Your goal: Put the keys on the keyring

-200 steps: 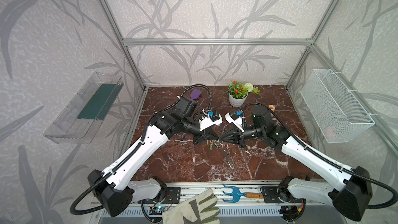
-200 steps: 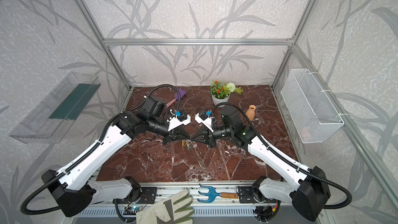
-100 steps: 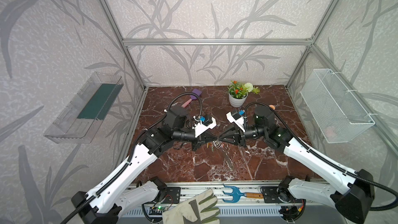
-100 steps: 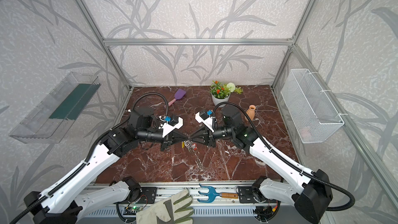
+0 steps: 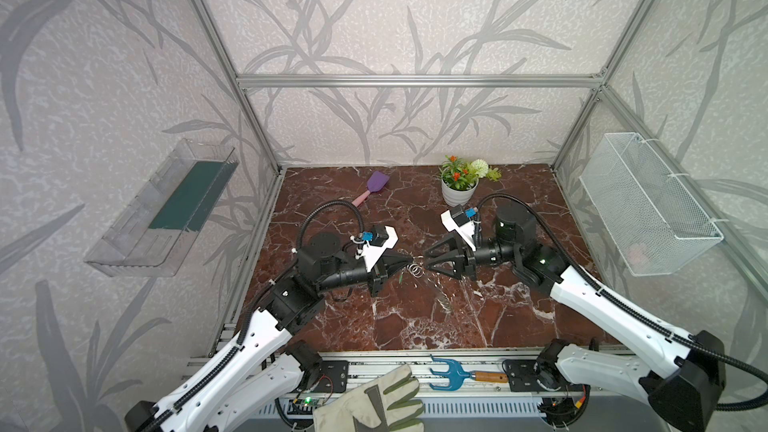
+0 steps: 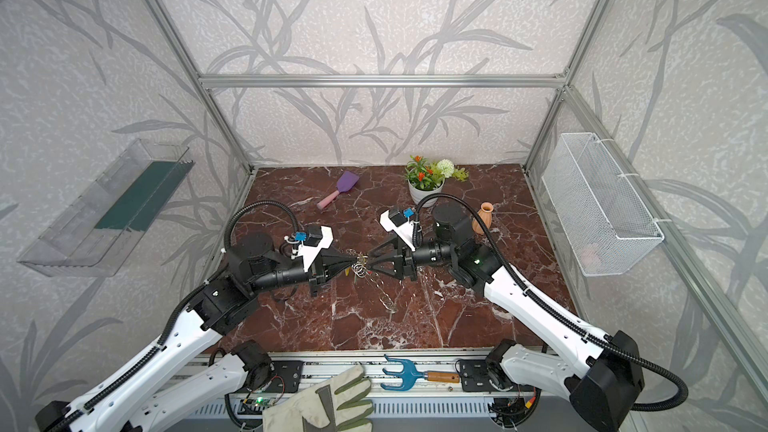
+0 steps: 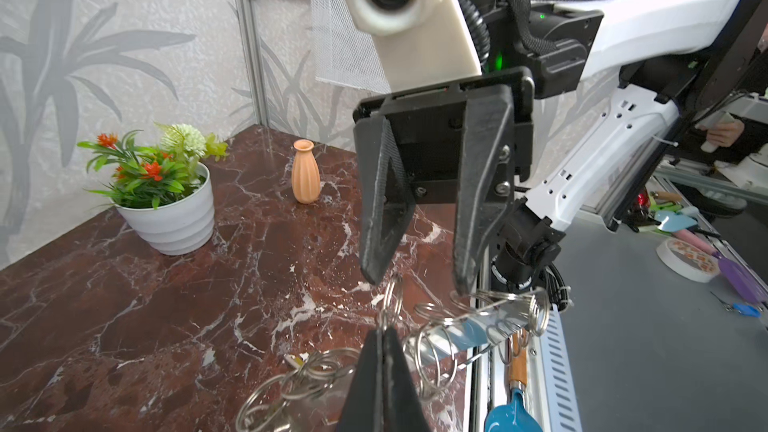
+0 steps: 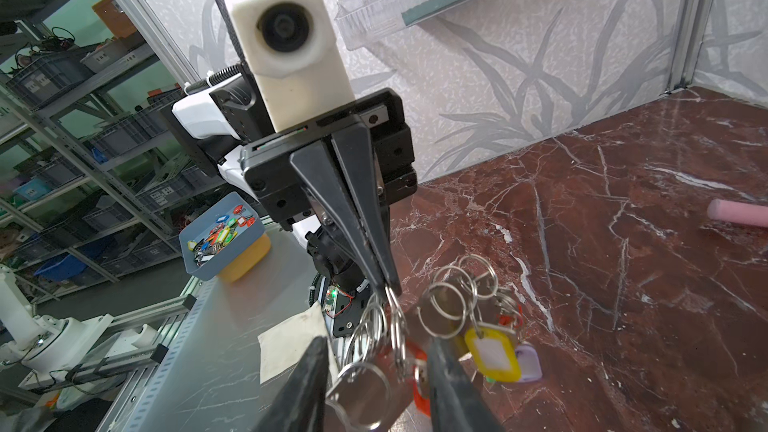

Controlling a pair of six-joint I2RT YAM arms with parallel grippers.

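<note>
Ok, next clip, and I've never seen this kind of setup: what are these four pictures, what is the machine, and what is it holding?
These are two robot arms mounted at the front of a marble table, each ending in a two-finger gripper. Two pictures look down from overhead, nearly identical; the other two come from cameras on the wrists, each facing the opposite arm. The left gripper is shut on a silver ring of the keyring, a grey band edged with rings; a yellow key tag and a lilac key tag hang from it. The right gripper faces it, jaws apart, gripping nothing. Also on the table: a potted plant, a purple scoop and a clay vase. A glove and a blue hand rake lie on the front rail.
</note>
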